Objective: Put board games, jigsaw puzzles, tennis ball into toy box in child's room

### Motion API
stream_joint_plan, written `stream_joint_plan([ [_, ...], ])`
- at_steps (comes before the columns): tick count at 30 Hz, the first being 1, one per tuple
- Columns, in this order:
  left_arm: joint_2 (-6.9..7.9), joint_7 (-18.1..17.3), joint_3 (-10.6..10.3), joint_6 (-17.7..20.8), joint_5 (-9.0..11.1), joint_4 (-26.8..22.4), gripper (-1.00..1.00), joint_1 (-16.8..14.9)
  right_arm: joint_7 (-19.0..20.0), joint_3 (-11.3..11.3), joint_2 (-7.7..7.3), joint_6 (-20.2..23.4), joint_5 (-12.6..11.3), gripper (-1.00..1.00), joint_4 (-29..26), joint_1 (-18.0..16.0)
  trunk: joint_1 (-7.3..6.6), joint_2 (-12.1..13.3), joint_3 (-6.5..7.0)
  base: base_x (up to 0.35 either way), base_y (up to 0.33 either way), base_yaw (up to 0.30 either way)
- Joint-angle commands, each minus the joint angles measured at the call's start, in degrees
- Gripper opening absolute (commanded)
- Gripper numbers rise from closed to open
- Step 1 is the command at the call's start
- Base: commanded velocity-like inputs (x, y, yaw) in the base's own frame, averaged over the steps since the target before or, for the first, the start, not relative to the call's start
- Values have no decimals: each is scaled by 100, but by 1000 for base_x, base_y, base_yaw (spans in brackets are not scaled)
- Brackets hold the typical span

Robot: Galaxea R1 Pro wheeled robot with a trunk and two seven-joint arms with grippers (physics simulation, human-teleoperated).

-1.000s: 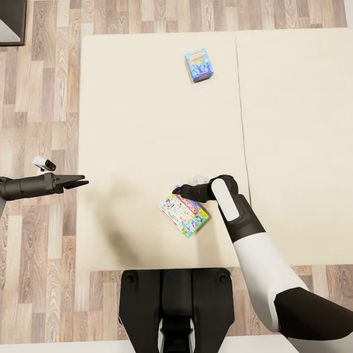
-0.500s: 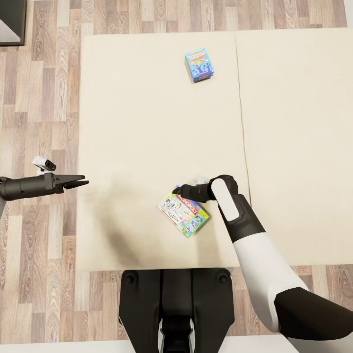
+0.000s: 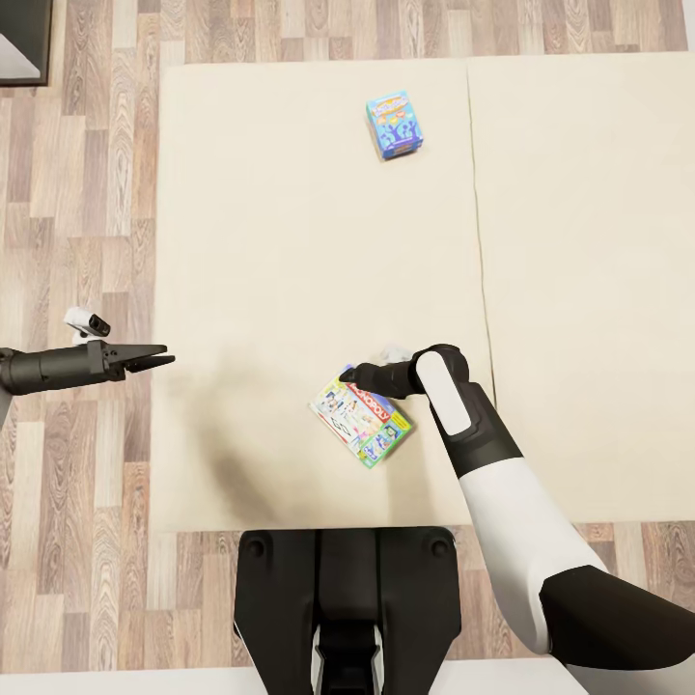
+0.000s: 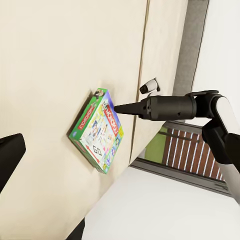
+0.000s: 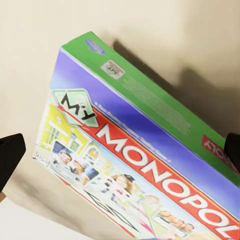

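Two board games lie on the bed (image 3: 280,232). The small teal-blue one (image 3: 394,125) sits at the far side. The white Monopoly box with green edges (image 3: 362,423) lies flat near the front edge, also seen from the wrists (image 4: 97,129) (image 5: 135,165). My right gripper (image 3: 346,375) hovers over that box's far corner. It stands open (image 5: 121,149), with one fingertip on either side of the box and nothing held. From the left wrist view it shows as a dark cone (image 4: 120,107). My left gripper (image 3: 166,360) is open at the bed's left edge, with both fingers (image 4: 10,155) in sight.
Wood-plank floor (image 3: 77,193) runs along the bed's left and front sides. My dark base (image 3: 347,598) stands against the front edge. A seam (image 3: 478,222) splits the mattress in two. A dark piece of furniture (image 3: 21,39) sits at the far left corner.
The whole picture has shifted a few pixels, so the camera moved slightly. Neither arm nor either box has visibly moved.
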Motion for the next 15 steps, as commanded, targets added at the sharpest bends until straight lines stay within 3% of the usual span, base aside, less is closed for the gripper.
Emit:
stream_joint_plan([
  [1, 2, -23, -3, 61, -2, 0, 100, -1, -60, 4, 0, 12, -57, 100, -4, -2, 4, -9, -8, 0, 0, 19],
  [15, -58, -23, -3, 57, -9, 0, 100, -1, -60, 3, 0, 12, -57, 100, -4, -2, 4, -9, -11, 0, 37, 3],
])
